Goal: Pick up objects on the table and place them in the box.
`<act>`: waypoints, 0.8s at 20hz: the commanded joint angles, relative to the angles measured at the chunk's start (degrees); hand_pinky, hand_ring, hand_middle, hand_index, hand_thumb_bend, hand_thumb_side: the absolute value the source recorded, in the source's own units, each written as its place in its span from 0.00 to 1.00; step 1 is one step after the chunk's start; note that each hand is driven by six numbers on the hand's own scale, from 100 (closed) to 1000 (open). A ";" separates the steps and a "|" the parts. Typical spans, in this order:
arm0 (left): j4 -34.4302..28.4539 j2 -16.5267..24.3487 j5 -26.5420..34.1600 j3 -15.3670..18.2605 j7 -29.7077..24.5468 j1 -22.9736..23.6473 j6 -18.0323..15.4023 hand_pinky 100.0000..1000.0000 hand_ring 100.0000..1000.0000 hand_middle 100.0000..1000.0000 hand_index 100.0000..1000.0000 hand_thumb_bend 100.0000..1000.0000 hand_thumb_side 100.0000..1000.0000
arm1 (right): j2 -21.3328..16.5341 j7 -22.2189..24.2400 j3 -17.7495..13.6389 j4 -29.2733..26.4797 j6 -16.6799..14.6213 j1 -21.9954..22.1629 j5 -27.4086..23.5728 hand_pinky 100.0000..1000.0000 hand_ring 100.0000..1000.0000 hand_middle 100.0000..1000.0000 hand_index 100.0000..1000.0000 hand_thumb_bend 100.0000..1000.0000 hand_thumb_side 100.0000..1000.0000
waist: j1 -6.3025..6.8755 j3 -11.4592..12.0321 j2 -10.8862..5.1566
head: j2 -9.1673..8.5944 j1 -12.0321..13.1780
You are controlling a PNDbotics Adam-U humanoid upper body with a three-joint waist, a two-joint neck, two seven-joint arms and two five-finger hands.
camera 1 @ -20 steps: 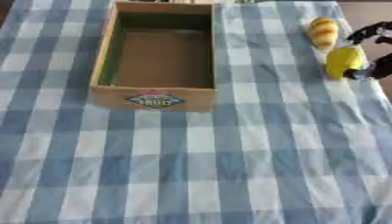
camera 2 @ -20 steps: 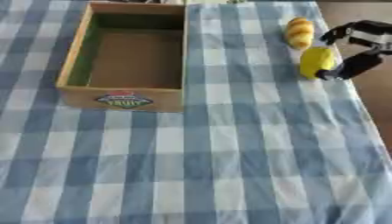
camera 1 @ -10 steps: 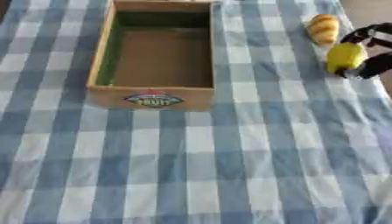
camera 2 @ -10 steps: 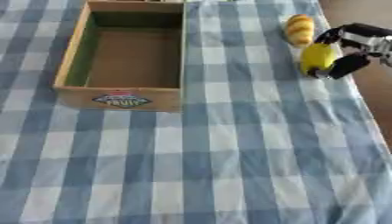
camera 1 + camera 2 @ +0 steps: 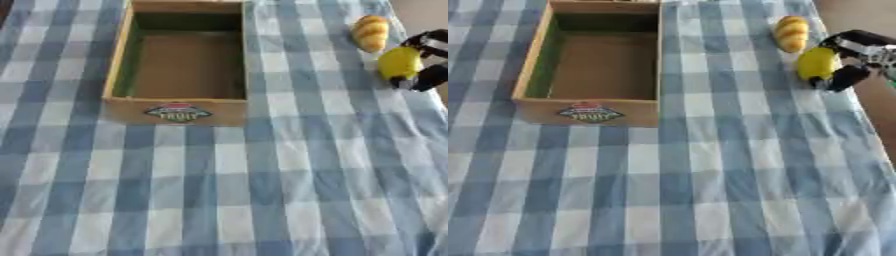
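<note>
Blue-and-white checked cloth [image 5: 710, 200] covers the whole tabletop, running out to the right edge, where a brownish floor shows beyond it.

Toward the far left corner stands an open cardboard box [image 5: 592, 112], long side running away from the camera. Its inner walls look green, its bottom is bare brown, and nothing lies inside. A small diamond-shaped label [image 5: 588, 113] with a red top and light lettering sits on the near wall.

Right of the box, across a stretch of bare cloth and close to the far right corner, lies a golden ridged object shaped like a small bread roll or croissant [image 5: 791, 33], flat on the cloth and apart from everything else.

Just nearer than it, at the right edge of the tabletop, is a yellow lemon-like fruit [image 5: 816, 63]. The right hand [image 5: 852, 60], black with silver parts, comes in from the right edge, and its fingers curl round the fruit: one dark finger lies over the far side, another wraps under the near side. Whether the fruit touches the cloth cannot be told.
</note>
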 commanded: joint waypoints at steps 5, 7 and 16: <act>-0.92 0.81 0.17 -0.08 -0.70 -0.81 0.03 0.71 0.70 0.63 0.68 0.00 0.45 | -3.41 -2.30 -1.07 -8.78 1.16 0.21 -4.30 0.77 0.76 0.47 0.64 0.00 0.00 | -0.16 -0.03 -1.52 | -0.57 -0.01; -0.92 0.85 0.16 -0.06 -0.79 -0.78 0.06 0.71 0.70 0.63 0.68 0.00 0.45 | -4.36 -1.99 -1.58 -11.61 1.80 0.44 -5.06 0.76 0.75 0.47 0.63 0.00 0.00 | -0.31 -0.02 -1.68 | -0.57 0.05; -0.92 1.30 0.19 -0.16 -0.95 -0.94 -0.07 0.71 0.70 0.63 0.68 0.00 0.45 | -4.91 0.35 -2.10 -29.92 2.39 -4.36 -9.40 0.74 0.70 0.45 0.62 0.00 0.00 | -0.97 0.18 -2.52 | -0.30 -0.17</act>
